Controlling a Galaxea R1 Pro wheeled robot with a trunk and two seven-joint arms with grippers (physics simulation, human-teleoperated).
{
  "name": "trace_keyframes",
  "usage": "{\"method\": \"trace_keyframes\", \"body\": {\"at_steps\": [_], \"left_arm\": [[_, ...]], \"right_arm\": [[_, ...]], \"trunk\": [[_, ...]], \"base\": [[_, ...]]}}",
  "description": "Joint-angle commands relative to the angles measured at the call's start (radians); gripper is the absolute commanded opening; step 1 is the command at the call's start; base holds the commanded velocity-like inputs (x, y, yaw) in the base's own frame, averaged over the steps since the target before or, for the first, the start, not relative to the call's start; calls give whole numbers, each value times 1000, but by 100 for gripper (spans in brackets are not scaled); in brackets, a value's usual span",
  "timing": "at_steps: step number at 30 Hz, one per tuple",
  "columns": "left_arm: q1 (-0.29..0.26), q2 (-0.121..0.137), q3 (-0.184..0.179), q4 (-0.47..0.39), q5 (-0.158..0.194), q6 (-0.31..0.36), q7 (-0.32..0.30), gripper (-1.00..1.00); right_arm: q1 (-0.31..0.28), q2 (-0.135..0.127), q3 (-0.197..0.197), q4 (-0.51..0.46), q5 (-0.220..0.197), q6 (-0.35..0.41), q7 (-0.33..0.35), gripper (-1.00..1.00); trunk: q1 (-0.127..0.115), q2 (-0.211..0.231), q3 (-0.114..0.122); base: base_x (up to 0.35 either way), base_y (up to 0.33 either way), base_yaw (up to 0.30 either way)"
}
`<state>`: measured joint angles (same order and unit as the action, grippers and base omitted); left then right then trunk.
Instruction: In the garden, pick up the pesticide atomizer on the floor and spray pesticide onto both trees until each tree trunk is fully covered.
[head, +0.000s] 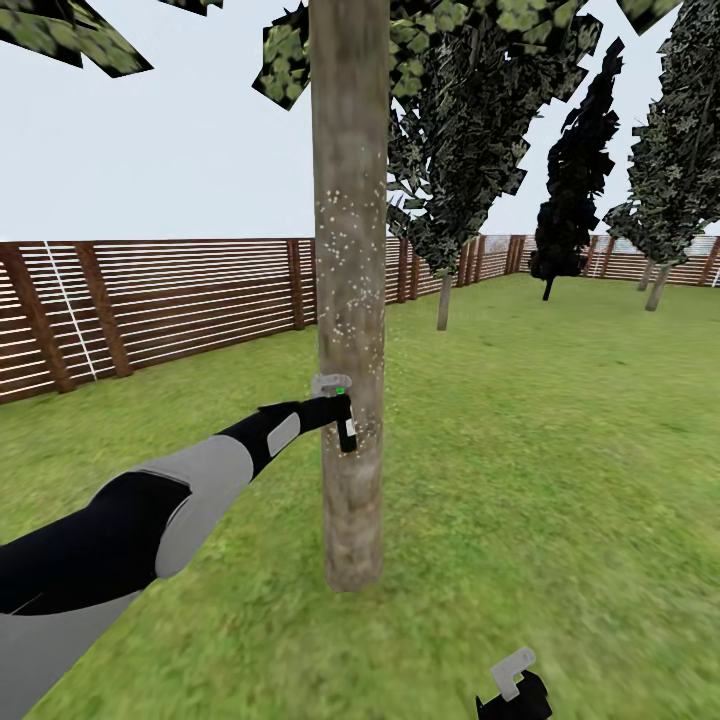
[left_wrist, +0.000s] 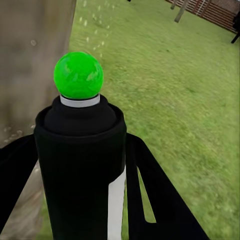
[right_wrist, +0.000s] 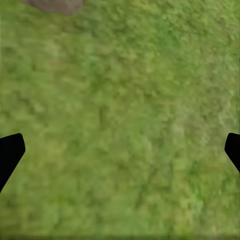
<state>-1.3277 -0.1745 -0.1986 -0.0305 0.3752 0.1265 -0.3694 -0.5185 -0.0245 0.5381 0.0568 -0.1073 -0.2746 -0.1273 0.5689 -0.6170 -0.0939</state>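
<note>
The pesticide atomizer (head: 345, 425) is being gripped by the left gripper (head: 330, 408), its jaws closed on the dark bottle, right against the tree trunk (head: 350, 300). Its green top (left_wrist: 78, 75) is being pointed at the bark. White pesticide specks (head: 345, 250) are being shown dotted over the trunk. The right gripper (head: 515, 690) is being held low over the lawn (right_wrist: 120, 125), jaws spread wide and empty

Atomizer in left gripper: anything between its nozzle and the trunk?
Nothing visible. The dark, green-topped atomizer, held in the left gripper, sits right against the grey-brown mottled tree trunk, with white pesticide specks already on the bark.
</note>
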Motion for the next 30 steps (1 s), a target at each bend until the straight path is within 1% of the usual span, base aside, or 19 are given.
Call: {"method": "trace_keyframes", "body": {"at_steps": [1,5,6,7,8,9,10,12,15,18,20,23,24,25,29,30], "left_arm": [[0,0,1,0,1,0,0,-100],[0,0,-4,-18,3,8,1,-100],[0,0,-5,-44,3,9,2,-100],[0,0,-4,-88,4,18,2,-100],[0,1,-4,-132,5,44,3,-100],[0,3,-3,-187,5,70,37,-100],[0,5,-3,-225,6,81,114,-100],[0,5,-2,-262,6,89,192,-100],[0,6,0,-277,7,92,226,-100],[0,18,3,-265,6,92,232,-100],[0,25,4,-193,5,84,234,-100],[0,49,4,-156,5,81,234,-100],[0,56,4,-118,5,79,234,-100],[1,57,4,-97,4,78,234,-100],[1,56,2,-22,4,22,233,-100],[1,55,2,-11,4,17,233,-100]], "right_arm": [[0,0,0,0,0,0,0,100],[0,-1,-1,0,0,0,0,100],[0,-1,-1,0,0,0,0,100],[0,-1,-1,0,0,0,0,100],[0,-1,-1,0,0,0,0,100],[0,-1,-1,0,0,0,0,100],[0,-2,-1,0,0,0,0,100],[0,-2,-1,0,0,0,0,100],[0,-3,-1,0,0,0,0,100],[0,-3,-1,0,0,0,0,100],[0,-3,-1,0,0,0,0,100],[0,-3,-1,0,0,0,0,100],[0,-3,-1,-1,0,0,0,100],[0,-3,-1,-1,0,-1,0,100],[0,-3,-1,0,0,-1,0,100],[0,-3,-1,0,0,0,0,100]], "trunk": [[0,0,0],[0,0,0],[0,0,0],[0,0,0],[0,0,0],[0,0,0],[0,0,0],[0,0,0],[0,0,0],[0,0,0],[0,0,0],[0,0,0],[0,0,0],[0,0,0],[0,0,0],[0,0,0]], "base": [[0,0,0],[0,0,0],[0,0,0],[0,0,0],[0,0,0],[0,0,0],[0,0,0],[0,0,0],[0,0,0],[0,0,0],[0,0,0],[0,0,0],[0,0,0],[0,0,0],[0,0,0],[0,0,0]]}}
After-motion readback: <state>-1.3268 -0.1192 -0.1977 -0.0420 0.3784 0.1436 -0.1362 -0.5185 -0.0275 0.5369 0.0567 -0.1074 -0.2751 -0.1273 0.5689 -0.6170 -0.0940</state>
